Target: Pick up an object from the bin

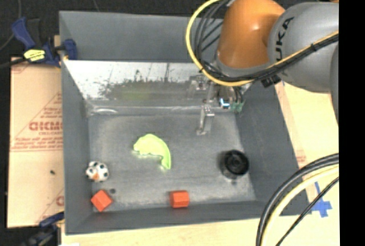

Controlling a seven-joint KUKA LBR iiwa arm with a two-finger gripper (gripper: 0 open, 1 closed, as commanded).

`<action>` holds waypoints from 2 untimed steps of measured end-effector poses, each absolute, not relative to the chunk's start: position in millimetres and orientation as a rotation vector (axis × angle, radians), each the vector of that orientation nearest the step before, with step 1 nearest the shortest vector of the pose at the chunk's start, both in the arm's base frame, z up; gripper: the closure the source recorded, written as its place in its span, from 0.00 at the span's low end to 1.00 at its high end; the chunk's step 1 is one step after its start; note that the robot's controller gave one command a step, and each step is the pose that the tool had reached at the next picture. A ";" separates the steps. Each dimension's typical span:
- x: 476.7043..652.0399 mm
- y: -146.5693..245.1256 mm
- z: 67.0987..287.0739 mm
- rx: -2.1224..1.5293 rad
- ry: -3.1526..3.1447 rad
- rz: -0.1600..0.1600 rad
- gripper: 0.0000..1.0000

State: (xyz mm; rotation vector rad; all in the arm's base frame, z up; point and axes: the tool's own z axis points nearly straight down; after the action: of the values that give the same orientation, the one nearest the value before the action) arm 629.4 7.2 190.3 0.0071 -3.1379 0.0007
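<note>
As far as we can see, the fingers (203, 119) are clenched together into one slim metal prong, with no thing between them. The gripper (201, 131) hangs over a bare patch of the bin's floor, close to the back wall and right of the middle. We cannot tell whether its tip touches the floor.

Nearest to it, toward the front and a little left, a yellow-green curved piece (153, 150) lies flat near the middle of the bin, apart from the gripper. Toward the front right, about as near, sits a black round piece (234, 163), close to the right wall. Farther off, at the front left, we see a small ball (97, 170) patterned black and white. Just in front of it is an orange-red cube (101, 200) in the front-left corner. A second orange-red cube (179, 199) rests by the front wall near its middle.

All five lie apart from each other on the floor of the grey bin (74, 125). Above the gripper an orange cover (245, 28) caps the wrist, yellow and black cables (192, 39) loop round it, and the grey arm (308, 45) comes in from the right.
</note>
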 end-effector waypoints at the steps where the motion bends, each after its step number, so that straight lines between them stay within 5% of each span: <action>1: 630.8 7.2 195.5 0.007 -3.146 0.000 0.00; 2: 640.3 32.8 120.8 0.088 -3.141 0.001 0.00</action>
State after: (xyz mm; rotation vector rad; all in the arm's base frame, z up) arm 640.3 32.8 120.8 0.0878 -3.1415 0.0013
